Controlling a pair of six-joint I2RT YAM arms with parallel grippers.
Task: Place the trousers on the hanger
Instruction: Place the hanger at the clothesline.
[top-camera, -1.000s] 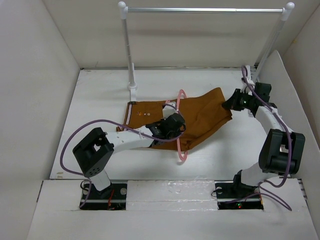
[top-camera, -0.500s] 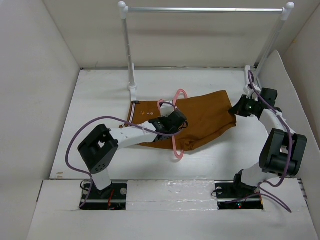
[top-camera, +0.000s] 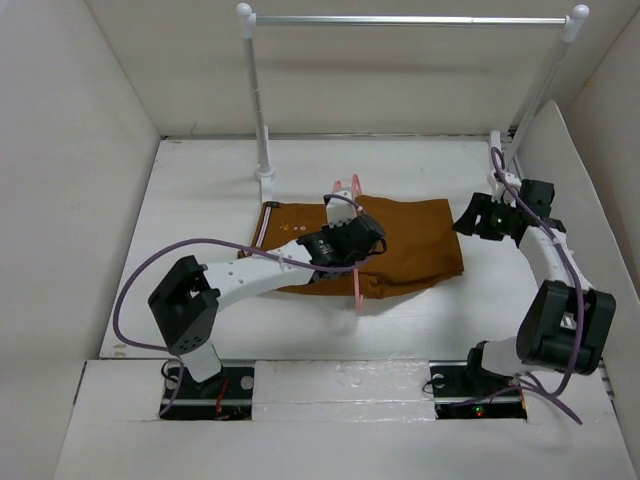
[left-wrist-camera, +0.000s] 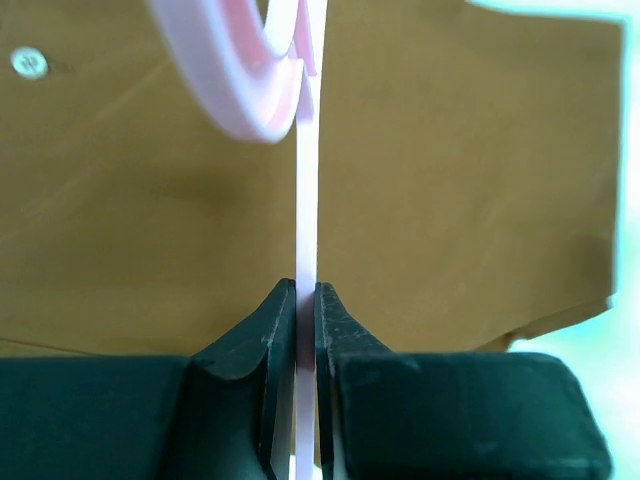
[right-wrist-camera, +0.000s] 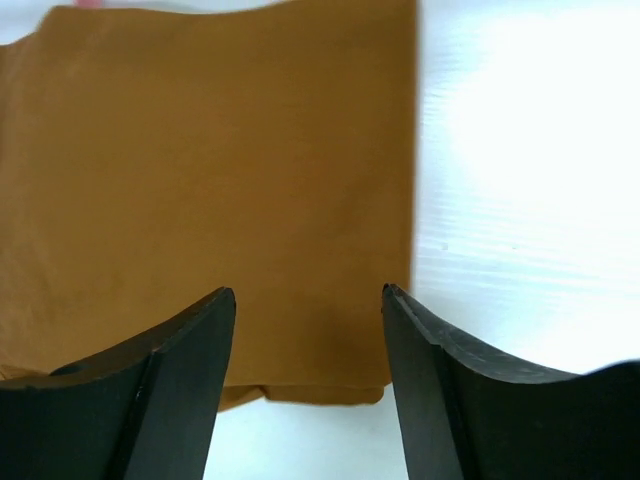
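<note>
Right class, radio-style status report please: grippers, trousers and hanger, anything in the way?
Left gripper shut on hanger. Right gripper open, empty, above trousers. Trousers flat on table, hanger across them. No obstruction seen.

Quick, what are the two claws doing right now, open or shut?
Left claw: shut on the pink hanger.
Right claw: open and empty, at the edge of the trousers.

- Top view: high behind the arm bases (top-camera: 208, 388), looking down over the whole white worktop (top-camera: 200, 190).
- Both wrist views: close above the rust-brown cloth trousers (top-camera: 420, 240), shared by all.
</note>
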